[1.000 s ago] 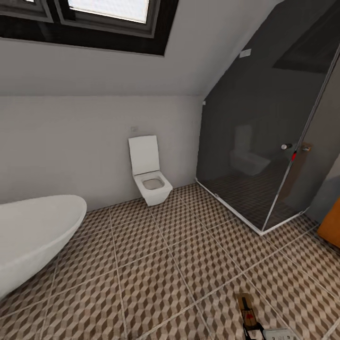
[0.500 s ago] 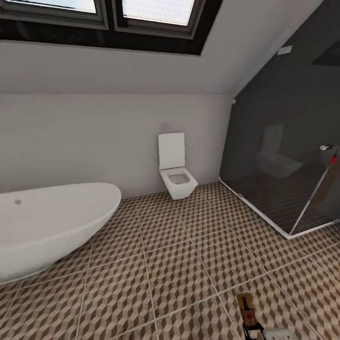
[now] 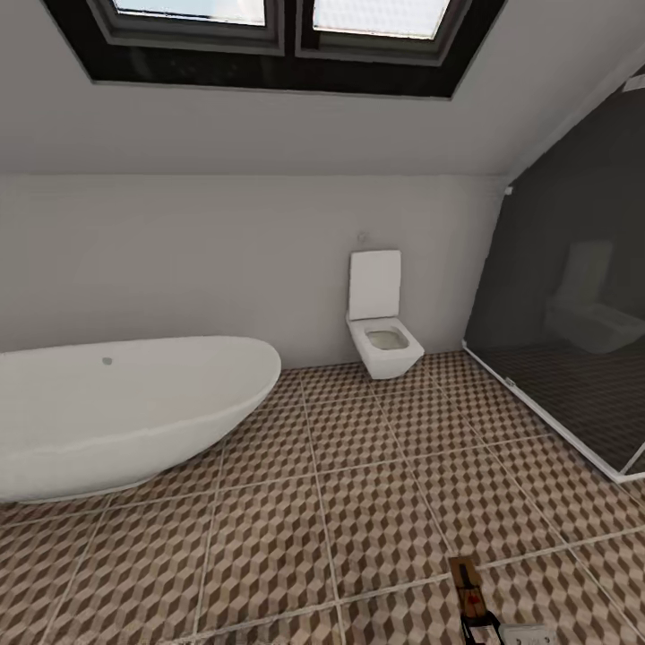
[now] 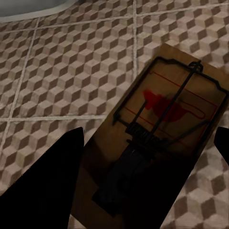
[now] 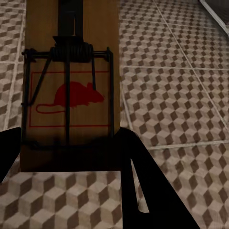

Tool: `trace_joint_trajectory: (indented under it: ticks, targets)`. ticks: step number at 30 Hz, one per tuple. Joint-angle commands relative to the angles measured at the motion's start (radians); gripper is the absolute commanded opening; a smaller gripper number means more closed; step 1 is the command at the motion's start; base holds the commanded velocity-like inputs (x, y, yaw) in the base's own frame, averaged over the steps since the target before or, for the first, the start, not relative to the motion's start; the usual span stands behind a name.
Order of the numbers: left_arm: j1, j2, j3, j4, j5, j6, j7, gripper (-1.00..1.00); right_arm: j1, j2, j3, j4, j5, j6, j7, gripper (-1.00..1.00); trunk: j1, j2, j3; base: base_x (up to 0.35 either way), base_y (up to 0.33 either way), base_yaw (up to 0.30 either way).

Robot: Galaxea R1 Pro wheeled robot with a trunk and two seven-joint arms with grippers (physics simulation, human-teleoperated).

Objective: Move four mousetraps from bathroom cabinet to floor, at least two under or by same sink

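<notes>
Midway through, by the look of it: two mousetraps out of the cabinet and carried, one per arm, none seen laid on the bathroom floor [image 3: 358, 502] yet, and no sink or cabinet in sight, only a white bathtub [image 3: 125, 412], a toilet [image 3: 381, 322] against the far wall and a dark glass shower enclosure [image 3: 573, 358]. In the left wrist view, a mousetrap [image 4: 167, 129] lying between the dark fingers [image 4: 52, 186] of the left gripper [image 4: 143, 191], jaws set fairly wide about the board, apparently clamping it, though contact itself hard to confirm. In the right wrist view, a second mousetrap [image 5: 71, 90], red mouse print up, held between the right gripper [image 5: 71, 162] fingers. At the bottom edge of the head view, a trap [image 3: 468, 587] above the tiles. Still to do: finding the sink, setting these down beside or under it, then the remaining two.
</notes>
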Motion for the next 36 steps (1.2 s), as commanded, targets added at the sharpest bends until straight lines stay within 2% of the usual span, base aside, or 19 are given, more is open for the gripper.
trace_joint_trajectory:
  ticks: [1,13,24,36]
  targets:
    - [-0.001,-0.002,-0.008,0.001,0.005,-0.002,0.004,-1.0,0.0,0.0,0.0,0.0,0.004,-0.002,-0.003,-1.0,0.0,0.0,-0.002,0.0,-0.031,0.27]
    - [-0.001,-0.005,-0.008,0.001,0.005,-0.002,0.004,-1.0,0.0,0.0,0.0,0.0,0.004,-0.002,-0.003,-1.0,0.0,0.0,-0.008,0.0,-0.136,0.27]
    - [-0.001,-0.005,-0.008,0.001,0.005,-0.002,0.004,-1.0,0.0,0.0,0.0,0.0,0.004,-0.002,-0.003,-1.0,0.0,0.0,-0.015,0.007,-0.24,0.27]
    - [-0.001,-0.005,-0.008,0.001,0.005,-0.002,0.004,-1.0,0.0,0.0,0.0,0.0,0.004,-0.002,-0.003,-1.0,0.0,0.0,-0.021,0.133,-0.244,0.27]
